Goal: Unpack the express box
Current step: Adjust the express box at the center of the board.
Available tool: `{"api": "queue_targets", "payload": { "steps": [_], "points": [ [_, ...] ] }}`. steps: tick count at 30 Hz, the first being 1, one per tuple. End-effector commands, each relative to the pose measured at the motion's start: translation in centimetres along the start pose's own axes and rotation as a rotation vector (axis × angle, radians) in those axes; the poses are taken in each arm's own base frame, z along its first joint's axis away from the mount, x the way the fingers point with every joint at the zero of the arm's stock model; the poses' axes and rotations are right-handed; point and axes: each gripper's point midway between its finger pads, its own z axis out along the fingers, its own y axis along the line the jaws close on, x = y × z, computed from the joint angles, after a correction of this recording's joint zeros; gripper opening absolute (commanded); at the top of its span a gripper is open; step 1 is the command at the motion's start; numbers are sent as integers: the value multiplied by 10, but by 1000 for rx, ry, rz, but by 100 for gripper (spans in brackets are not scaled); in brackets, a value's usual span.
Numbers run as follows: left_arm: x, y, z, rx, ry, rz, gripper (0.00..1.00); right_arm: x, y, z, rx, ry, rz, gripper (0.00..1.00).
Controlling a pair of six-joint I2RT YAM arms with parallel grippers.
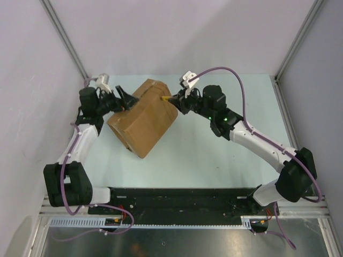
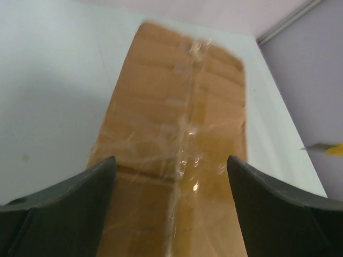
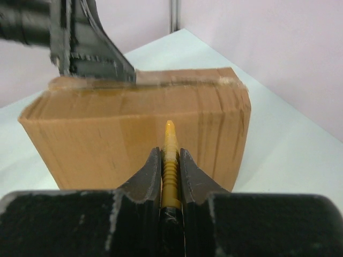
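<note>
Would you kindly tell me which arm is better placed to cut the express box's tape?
The right gripper, likely: its jaws are shut on the yellow knife, tip facing the express box. The left gripper has open, empty jaws.

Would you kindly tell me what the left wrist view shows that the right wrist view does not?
Only the left wrist view: the tape seam running along the top face of the express box, and the left tool standing open. Only the right wrist view: the right tool shut on the yellow knife, which points at a side face of the box. Both: the express box, the yellow knife, the left tool and the table.
</note>
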Motion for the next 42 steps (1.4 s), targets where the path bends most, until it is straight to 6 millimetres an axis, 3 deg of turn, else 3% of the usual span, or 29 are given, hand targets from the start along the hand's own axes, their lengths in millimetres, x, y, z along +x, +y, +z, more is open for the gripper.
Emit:
{"api": "queue_targets", "payload": {
  "steps": [1,4,8,11,16,21,23,24,28,30,34,35,36,38,39,42],
  "points": [
    [36,-11,-13,41,65,-88,89,-49,17,-23,-55,-114,10,0],
    [55,-10,-18,35,89,-86,87,-57,20,-31,-65,-128,8,0],
    [59,-10,-25,24,86,-68,86,-62,23,-37,-66,-131,5,0],
    [40,-18,-32,25,31,8,88,-66,25,-41,-47,-136,3,0],
    [-10,-33,-36,49,-59,111,90,-58,21,-35,-10,-117,19,0],
    [-36,-15,-27,-53,-115,58,91,-49,24,-25,-26,-105,28,0],
    [-31,0,-31,-130,-108,15,93,-49,27,-24,-35,-107,29,0],
    [-32,19,-34,-239,-135,-20,99,-48,28,-23,-33,-104,26,0],
    [-13,54,-43,-403,-122,-103,100,-47,29,-26,-38,-93,23,0],
    [-5,58,-48,-413,-117,-122,100,-45,30,-28,-41,-83,17,0],
    [11,45,-55,-333,-79,-122,96,-47,33,-31,-56,-83,14,0],
    [17,47,-60,-330,-73,-139,95,-48,34,-31,-59,-86,15,0],
    [35,52,-63,-336,-47,-187,92,-51,36,-33,-64,-91,15,0],
    [42,48,-78,-305,-57,-237,92,-53,39,-35,-73,-95,19,0],
    [56,50,-82,-308,-42,-270,91,-53,41,-35,-82,-97,15,0],
    [69,42,-88,-276,-18,-285,90,-55,45,-37,-97,-100,12,0]
  ]
}}
